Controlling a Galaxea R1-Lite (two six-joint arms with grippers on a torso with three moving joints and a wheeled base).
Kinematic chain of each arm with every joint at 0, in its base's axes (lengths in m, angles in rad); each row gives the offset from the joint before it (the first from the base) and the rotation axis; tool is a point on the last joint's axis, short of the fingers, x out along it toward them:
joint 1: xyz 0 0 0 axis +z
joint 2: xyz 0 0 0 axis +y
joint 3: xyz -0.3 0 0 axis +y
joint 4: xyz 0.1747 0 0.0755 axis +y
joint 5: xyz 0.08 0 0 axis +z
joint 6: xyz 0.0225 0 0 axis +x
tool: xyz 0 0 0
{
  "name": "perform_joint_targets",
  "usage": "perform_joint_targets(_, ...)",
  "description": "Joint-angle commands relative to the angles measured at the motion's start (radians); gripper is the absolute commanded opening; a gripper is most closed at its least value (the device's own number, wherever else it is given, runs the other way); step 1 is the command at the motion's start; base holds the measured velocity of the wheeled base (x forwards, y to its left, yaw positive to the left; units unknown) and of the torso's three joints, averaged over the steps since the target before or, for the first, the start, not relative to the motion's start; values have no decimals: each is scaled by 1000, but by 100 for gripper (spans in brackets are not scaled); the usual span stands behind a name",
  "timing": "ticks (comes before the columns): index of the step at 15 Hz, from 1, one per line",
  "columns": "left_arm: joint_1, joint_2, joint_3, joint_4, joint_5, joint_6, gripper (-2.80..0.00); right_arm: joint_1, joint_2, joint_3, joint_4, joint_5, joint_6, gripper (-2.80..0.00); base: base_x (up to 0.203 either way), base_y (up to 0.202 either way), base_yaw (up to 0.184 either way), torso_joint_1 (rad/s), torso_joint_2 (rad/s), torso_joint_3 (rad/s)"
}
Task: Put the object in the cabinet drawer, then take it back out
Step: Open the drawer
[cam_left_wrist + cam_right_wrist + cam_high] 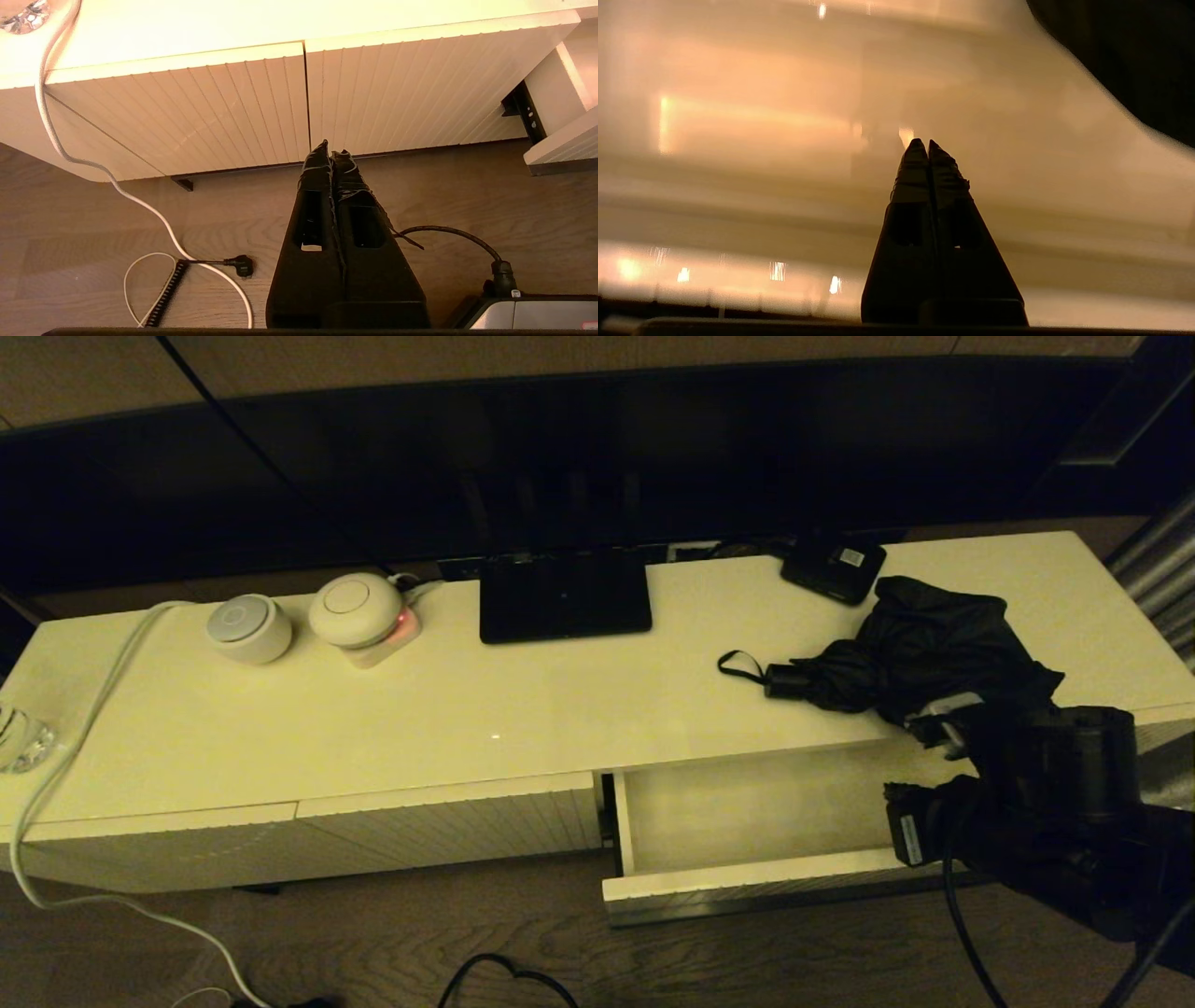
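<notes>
The object, a black folding umbrella (924,653), lies on the cabinet top at the right, its short handle and strap loop pointing left. Below it the cabinet drawer (747,887) stands pulled out, with nothing showing on the part of its cream floor that I can see. My right gripper (922,724) is shut and holds nothing, at the cabinet's front edge just beside the umbrella fabric, over the drawer's right part. In the right wrist view its fingers (945,186) are pressed together before a glossy cream surface, with dark fabric (1134,56) in one corner. My left gripper (331,151) is shut and empty, well above the floor before the ribbed cabinet fronts.
A flat black stand (565,597) and a small black box (834,565) sit at the back of the top. Two round white devices (249,627) stand at the left, with a white cable (84,728) and a glass (21,737). Cables lie on the wooden floor (154,261).
</notes>
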State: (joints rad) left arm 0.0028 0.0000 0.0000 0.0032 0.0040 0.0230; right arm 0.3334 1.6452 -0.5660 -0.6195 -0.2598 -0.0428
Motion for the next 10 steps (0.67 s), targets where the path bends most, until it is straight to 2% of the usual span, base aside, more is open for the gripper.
perform_joint_targets(1, 0, 0, 3, 0, 1, 0, -280, -1, 86, -54, -6, -2, 4, -280, 0, 0, 0, 0, 0, 0)
perform_joint_targets(7, 0, 0, 3, 0, 1, 0, -280, -37, 154, -118, 1, 0, 25, -280, 0, 0, 0, 0, 0, 0)
perform_joint_targets(10, 0, 0, 3, 0, 1, 0, -280, -40, 188, -173, 58, -46, 72, -280, 0, 0, 0, 0, 0, 0)
